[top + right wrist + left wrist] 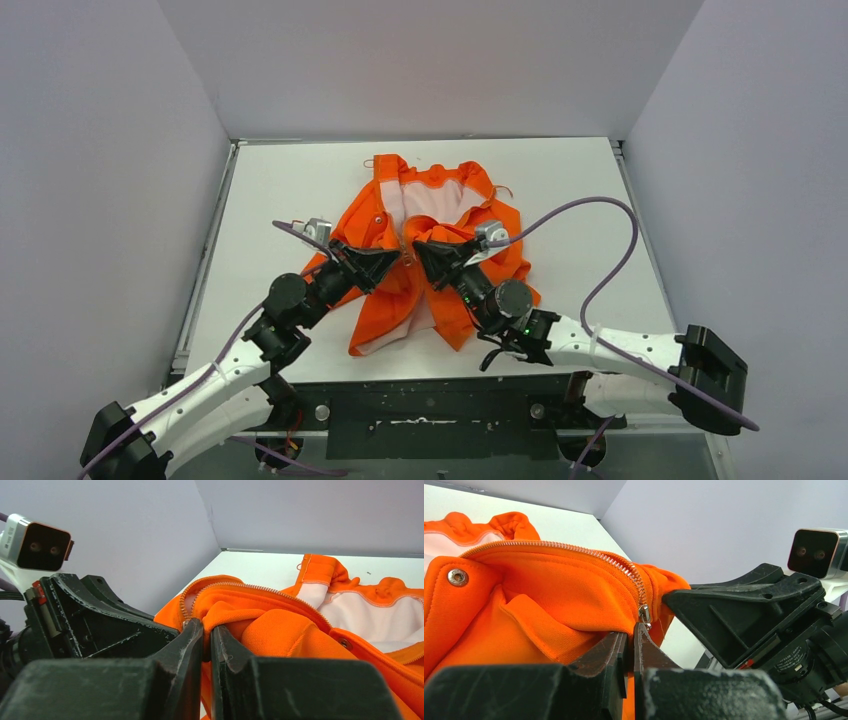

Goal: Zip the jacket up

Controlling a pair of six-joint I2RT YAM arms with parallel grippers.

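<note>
table (270, 190): white and flat. the jacket lies in the middle of it, in front of both arms.
jacket (375, 215): bright orange and all bunched up. the collar (390, 165) end points away from the arms and the bottom end points toward them. it does not look zipped up.
lining (435, 205): pale pinkish white. a lot of it shows near the collar, so the front is wide open up there.
left gripper (398, 260): squeezed tight on a fold of orange cloth at the jacket's front edge, right beside the zip. in the left wrist view the cloth goes down into the thin gap between its black fingers (616, 647).
right gripper (420, 252): also squeezed tight on orange cloth, on the other front edge. its tip nearly touches the left one's tip over the middle of the jacket. so i think this part is done – both front edges are held and brought close.
zip teeth (564, 547): a shiny row along the cloth edge that bends down to the slider. it looks like one row on its own, but i cannot be sure.
slider (644, 614): small and silver, just above the left gripper's tips. neither gripper holds it. i think nearly all the job is left – someone has to grab it and pull it up to the collar.
snap (457, 576): a tiny round metal button on the orange cloth, well apart from the slider.
</note>
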